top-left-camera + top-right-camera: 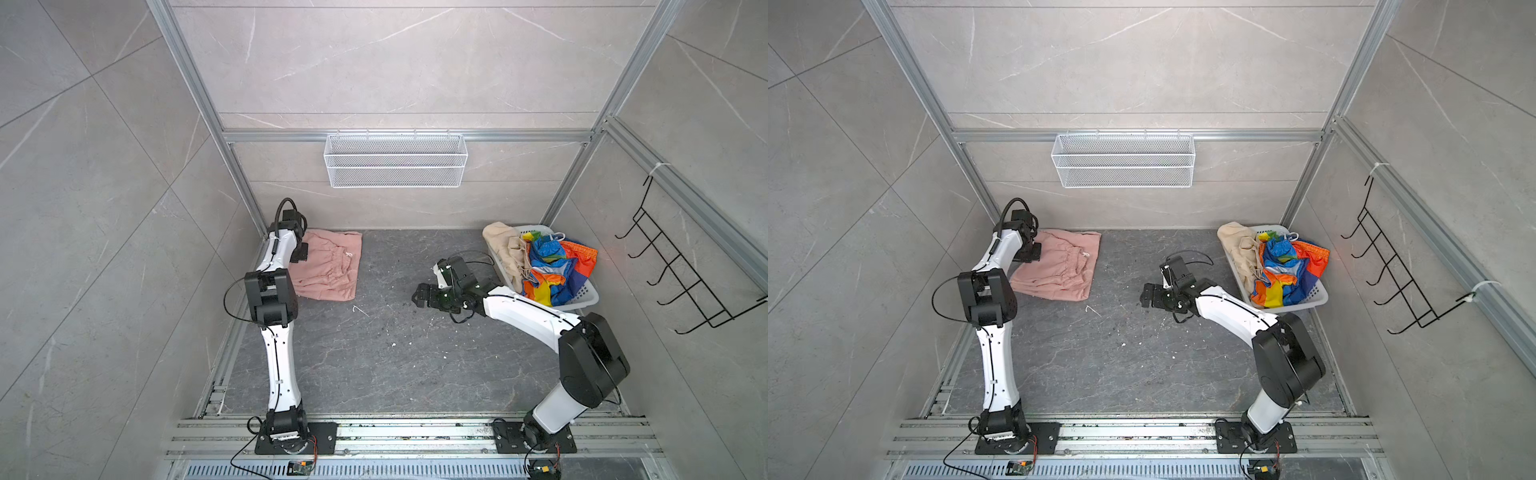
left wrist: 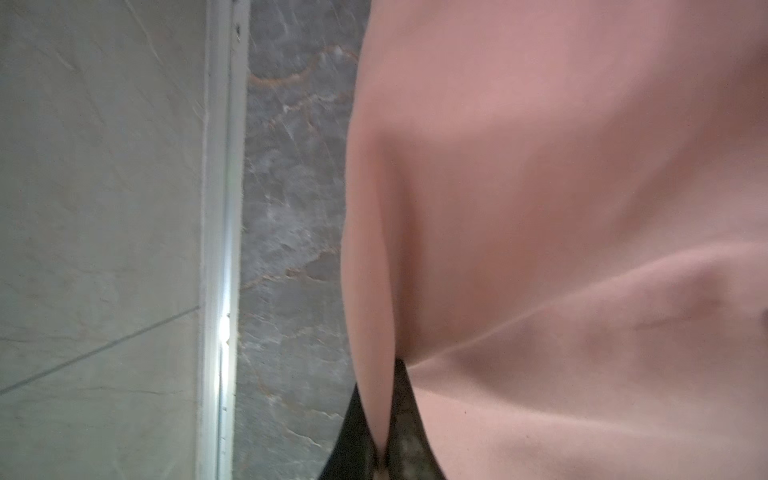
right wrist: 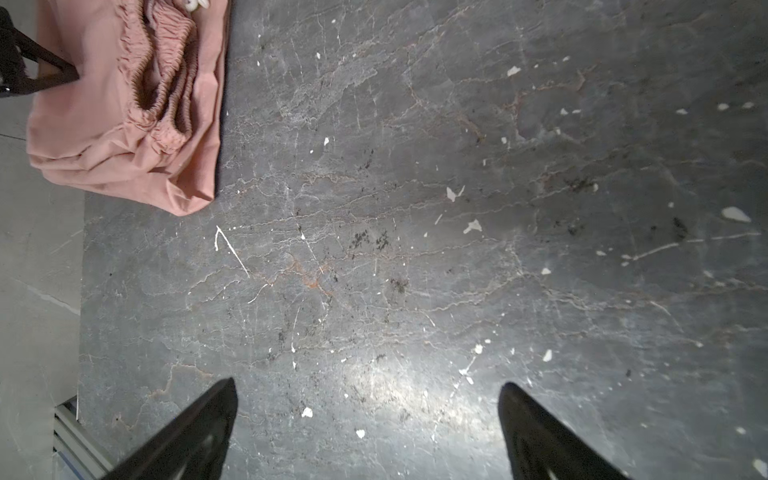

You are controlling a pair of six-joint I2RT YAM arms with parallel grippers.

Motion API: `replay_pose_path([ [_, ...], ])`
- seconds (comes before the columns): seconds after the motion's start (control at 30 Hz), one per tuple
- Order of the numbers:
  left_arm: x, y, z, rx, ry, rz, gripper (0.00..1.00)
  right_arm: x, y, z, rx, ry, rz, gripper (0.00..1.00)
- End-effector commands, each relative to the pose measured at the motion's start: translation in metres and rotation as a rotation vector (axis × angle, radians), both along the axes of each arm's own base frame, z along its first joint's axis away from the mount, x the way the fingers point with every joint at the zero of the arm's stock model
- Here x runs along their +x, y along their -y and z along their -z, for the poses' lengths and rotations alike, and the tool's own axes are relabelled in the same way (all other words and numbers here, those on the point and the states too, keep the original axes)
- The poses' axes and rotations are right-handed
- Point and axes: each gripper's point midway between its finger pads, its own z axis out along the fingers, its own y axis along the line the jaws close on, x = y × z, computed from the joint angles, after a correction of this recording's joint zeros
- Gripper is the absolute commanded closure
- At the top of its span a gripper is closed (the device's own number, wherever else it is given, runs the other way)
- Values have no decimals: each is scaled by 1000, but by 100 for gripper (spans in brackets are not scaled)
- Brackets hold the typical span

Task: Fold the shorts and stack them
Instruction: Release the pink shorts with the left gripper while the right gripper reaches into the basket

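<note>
Salmon-pink shorts (image 1: 328,270) (image 1: 1059,270) lie folded flat at the back left of the dark table. My left gripper (image 1: 300,253) (image 1: 1034,251) sits at their left edge, and in the left wrist view it (image 2: 380,436) is shut on a fold of the pink fabric (image 2: 540,208). Beige shorts (image 1: 505,245) (image 1: 1239,243) and rainbow-striped shorts (image 1: 548,266) (image 1: 1287,270) are heaped in the white plastic basket (image 1: 586,300) (image 1: 1312,300) at the back right. My right gripper (image 1: 419,297) (image 1: 1148,295) (image 3: 368,386) hangs open over bare table, left of the basket, with the pink shorts (image 3: 124,116) beyond it.
A white wire basket (image 1: 395,160) hangs on the back wall. A black hook rack (image 1: 681,266) is fixed to the right wall. An aluminium rail (image 2: 220,249) runs along the table's left edge, close to the pink shorts. Dark stone tabletop (image 1: 395,353) lies between the arms.
</note>
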Motion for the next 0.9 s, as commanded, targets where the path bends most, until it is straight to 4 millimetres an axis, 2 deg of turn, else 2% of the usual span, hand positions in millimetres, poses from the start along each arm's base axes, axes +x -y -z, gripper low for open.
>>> replay_pose_path([
  [0.0, 21, -12, -8, 122, 50, 94, 100, 6, -7, 2, -16, -2, -30, 1],
  [0.2, 25, -19, 2, 111, 61, 86, 100, 19, -17, 7, -30, -24, -55, 1],
  [0.43, 17, -47, 21, 156, 17, 28, 100, 31, -11, 2, -17, -24, -47, 1],
  [0.57, 18, -51, 18, 160, 37, 34, 100, 33, -8, 4, 7, -32, -39, 1],
  [0.67, 20, -51, 8, 164, 57, 34, 100, 32, -7, 7, 18, -41, -41, 1],
  [0.77, 18, -52, 1, 169, 63, 28, 100, 32, -3, 1, 29, -42, -35, 1],
  [0.8, 17, -53, -3, 173, 65, 23, 99, 31, 0, -4, 32, -37, -32, 1],
  [0.87, 15, -54, -12, 172, 79, 0, 67, 31, 9, -18, 38, -14, -20, 1],
])
